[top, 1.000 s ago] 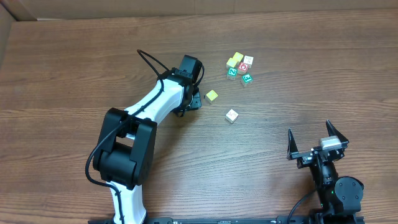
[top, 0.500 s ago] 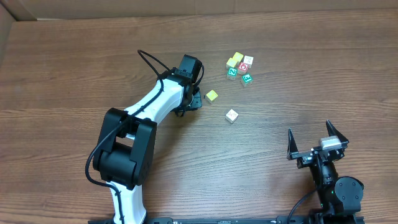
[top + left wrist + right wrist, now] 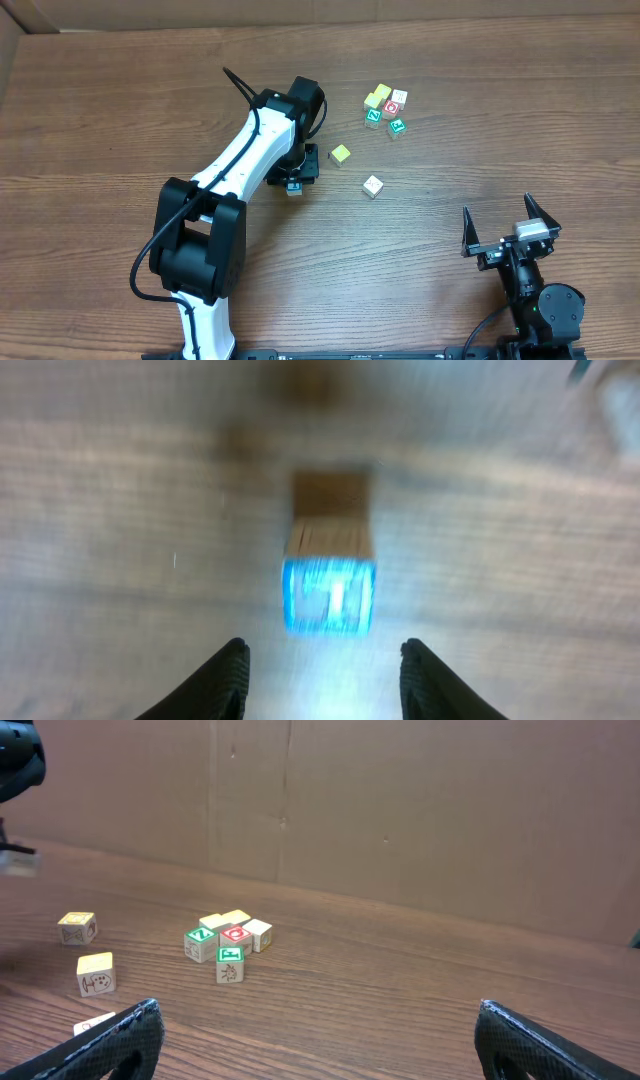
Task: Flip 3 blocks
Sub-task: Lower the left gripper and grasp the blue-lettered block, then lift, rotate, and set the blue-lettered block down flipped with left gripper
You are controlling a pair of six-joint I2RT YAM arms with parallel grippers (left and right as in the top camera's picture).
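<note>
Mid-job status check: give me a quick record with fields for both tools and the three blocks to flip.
left tool: part open, nothing gripped; wrist view blurred
blue block: on the table just beyond the left fingertips, free of them
pale yellow block: lying alone between the left tool and the cube cluster
cream-white block: lying alone, nearer the robot than the pale yellow block
cube cluster: six cubes bunched at the far side
right tool: open, empty, far from every block

Motion blur smears the blue block (image 3: 328,597) in the left wrist view, leaving its white mark unreadable.
</note>
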